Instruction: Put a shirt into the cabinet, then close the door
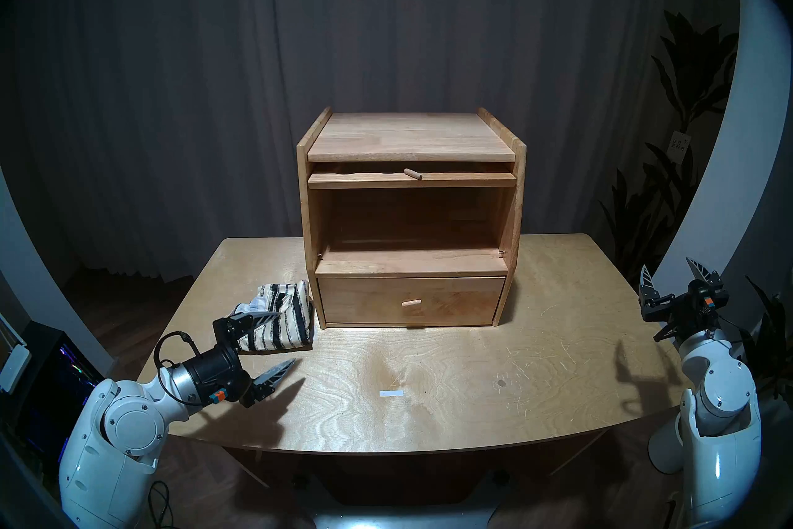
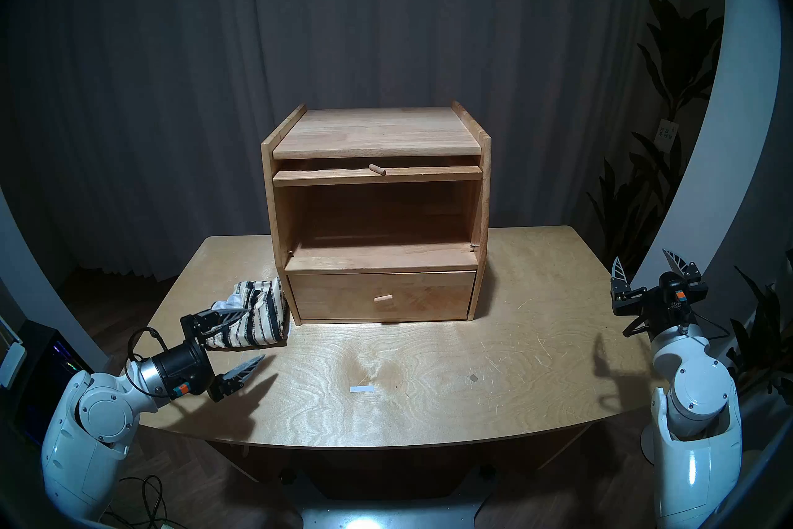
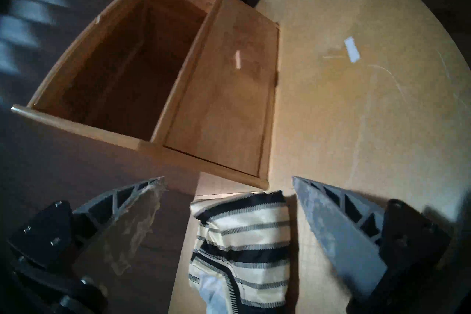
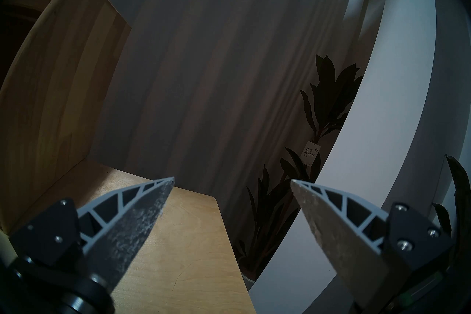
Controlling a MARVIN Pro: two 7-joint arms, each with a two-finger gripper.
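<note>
Shirt point(image 1: 281, 315), soft crumpled striped fabric, on plywood table point(image 1: 472, 378) just left of boxy wooden cabinet point(image 1: 410, 137), door point(image 1: 412, 179) slid flat under top, compartment open, left gripper point(image 1: 281, 341) spread wide straddling fabric, right gripper point(image 1: 669, 272) spread, empty, well apart.

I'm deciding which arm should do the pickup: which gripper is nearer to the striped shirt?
Left. The left gripper is open right at the shirt, fingers straddling its near end. The right gripper is open far across the table, raised by its right edge.
</note>
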